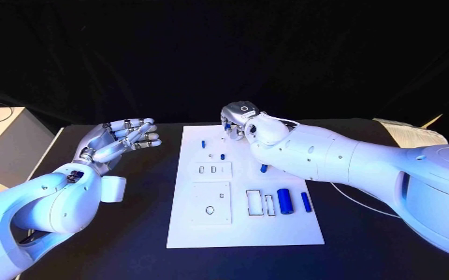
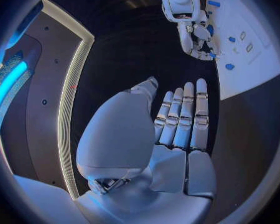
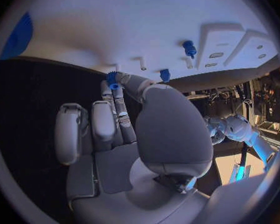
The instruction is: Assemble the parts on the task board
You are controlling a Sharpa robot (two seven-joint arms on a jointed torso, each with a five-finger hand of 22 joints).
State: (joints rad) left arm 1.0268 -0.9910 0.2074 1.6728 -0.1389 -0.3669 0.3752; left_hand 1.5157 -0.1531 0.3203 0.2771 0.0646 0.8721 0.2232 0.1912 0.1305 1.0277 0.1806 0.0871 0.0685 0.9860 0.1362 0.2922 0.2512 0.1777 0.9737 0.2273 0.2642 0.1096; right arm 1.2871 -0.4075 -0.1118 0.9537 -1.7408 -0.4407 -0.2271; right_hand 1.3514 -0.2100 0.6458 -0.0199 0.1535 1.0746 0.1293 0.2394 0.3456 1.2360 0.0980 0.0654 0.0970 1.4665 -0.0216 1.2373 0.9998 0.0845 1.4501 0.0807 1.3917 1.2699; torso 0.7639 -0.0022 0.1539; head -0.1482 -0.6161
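Right robot hand (image 3: 124,134) pinches a small blue part (image 3: 112,79) over the task board's (image 1: 281,228) far edge, ready for seating I judge, while my left robot hand (image 1: 122,139) waits open beside the board.

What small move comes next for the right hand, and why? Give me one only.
Probably lower the right hand to seat its small blue part in the white task board. The right wrist view shows the part pinched at the fingertips just above the board's far edge, with other small blue pegs standing nearby. The left hand is open, off the board.
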